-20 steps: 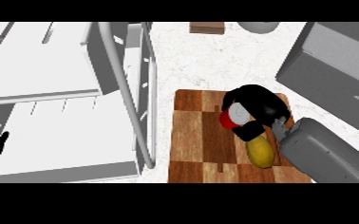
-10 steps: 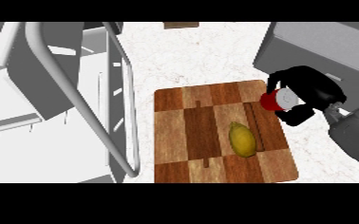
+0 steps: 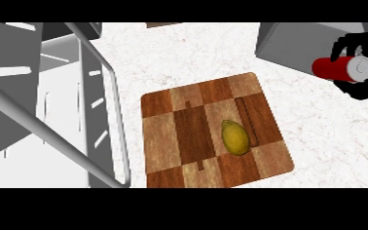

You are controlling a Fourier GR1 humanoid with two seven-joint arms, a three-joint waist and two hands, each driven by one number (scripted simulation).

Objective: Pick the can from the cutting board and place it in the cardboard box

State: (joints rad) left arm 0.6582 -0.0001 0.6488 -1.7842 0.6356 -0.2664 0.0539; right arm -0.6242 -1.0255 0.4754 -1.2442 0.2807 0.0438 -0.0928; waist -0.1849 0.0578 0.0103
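The right hand [image 3: 354, 68] is gripping the red can [image 3: 339, 68] with fingers curled round it, holding it off the cutting board [image 3: 215, 131] over the grey box [image 3: 302, 46] at the right edge, so pickup looks done and release remains.

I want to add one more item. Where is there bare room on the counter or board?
The counter is bare between the grey rack and the cutting board. The board's left half is bare; a lemon occupies its right. The upper right is crowded: the right robot hand holds the can.
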